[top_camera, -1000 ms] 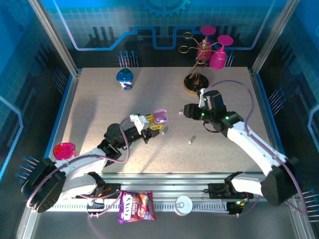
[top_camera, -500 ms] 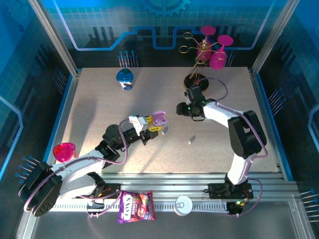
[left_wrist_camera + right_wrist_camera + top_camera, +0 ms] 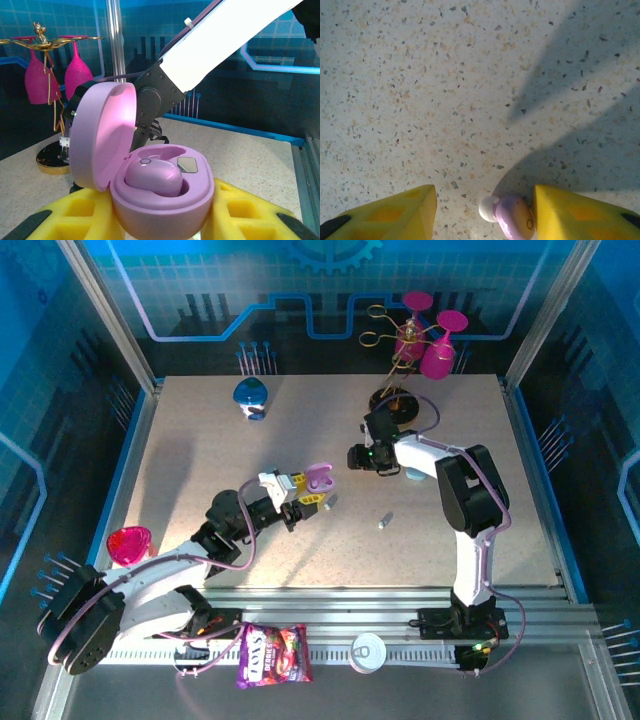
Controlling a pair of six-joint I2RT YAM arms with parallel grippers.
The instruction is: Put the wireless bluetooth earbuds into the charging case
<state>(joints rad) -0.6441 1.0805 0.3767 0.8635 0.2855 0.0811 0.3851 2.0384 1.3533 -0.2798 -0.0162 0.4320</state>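
Earbud [image 3: 513,216]: lilac, on the worktop [image 3: 470,75]; your right gripper [image 3: 484,212] has swung in and straddles it, spread wide.
Charging case [image 3: 161,197]: open, clamped by your left gripper [image 3: 162,222], one slot free.

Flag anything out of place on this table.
A loose earbud lies alone on the table, apart from any case. The open lilac case in the left gripper holds one bud; its second slot looks empty.
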